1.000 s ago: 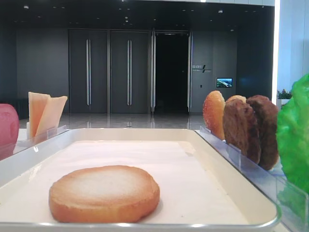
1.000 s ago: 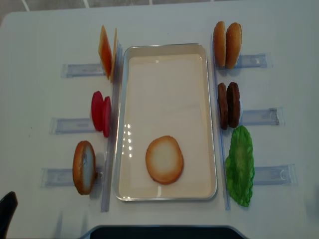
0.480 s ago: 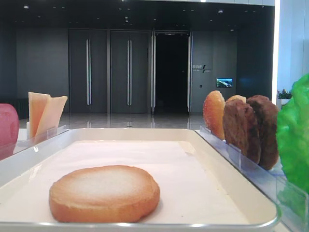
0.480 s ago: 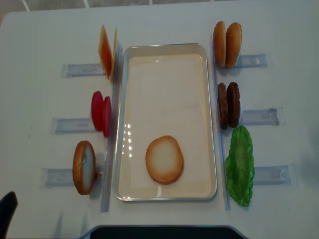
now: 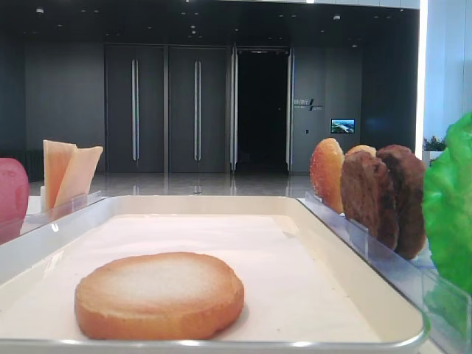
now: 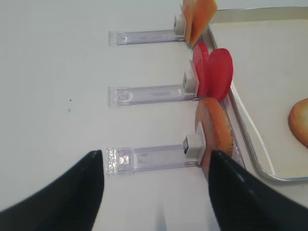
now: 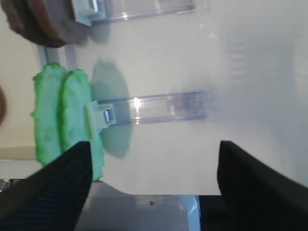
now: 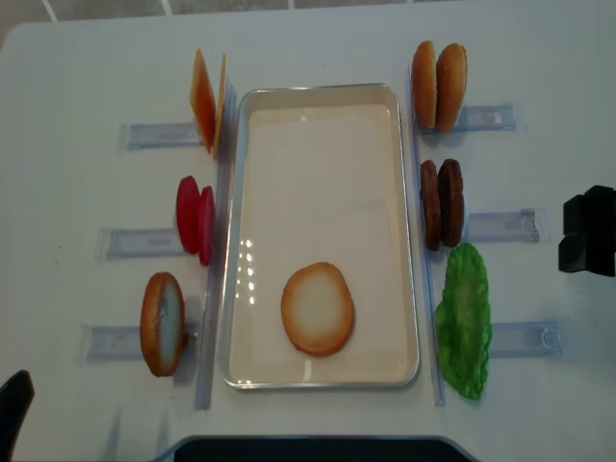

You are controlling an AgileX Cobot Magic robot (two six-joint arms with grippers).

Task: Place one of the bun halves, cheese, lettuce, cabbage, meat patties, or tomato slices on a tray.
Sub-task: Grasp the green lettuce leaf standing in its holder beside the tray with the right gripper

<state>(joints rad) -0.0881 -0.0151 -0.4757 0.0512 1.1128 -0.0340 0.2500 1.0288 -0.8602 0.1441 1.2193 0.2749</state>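
One bun half (image 8: 318, 309) lies flat in the white tray (image 8: 318, 94), pale face up. Another bun half (image 6: 216, 134) stands in a clear holder left of the tray, with the tomato slices (image 8: 195, 219) and cheese (image 8: 205, 99) behind it. Right of the tray stand two more bun halves (image 8: 438, 87), the meat patties (image 8: 442, 204) and the lettuce (image 7: 62, 115), two green leaves together; I cannot tell a cabbage from them. My right gripper (image 7: 154, 185) hangs open and empty right of the lettuce holder. My left gripper (image 6: 154, 192) is open and empty left of the standing bun.
Clear plastic holders (image 8: 525, 337) stick out sideways on both sides of the tray. My right arm's black end (image 8: 589, 231) shows at the right edge, level with the patties. A black part of my left arm (image 8: 12, 409) sits in the near-left corner.
My right arm's black end has come into the overhead view at the right edge. The food and the tray have not moved.
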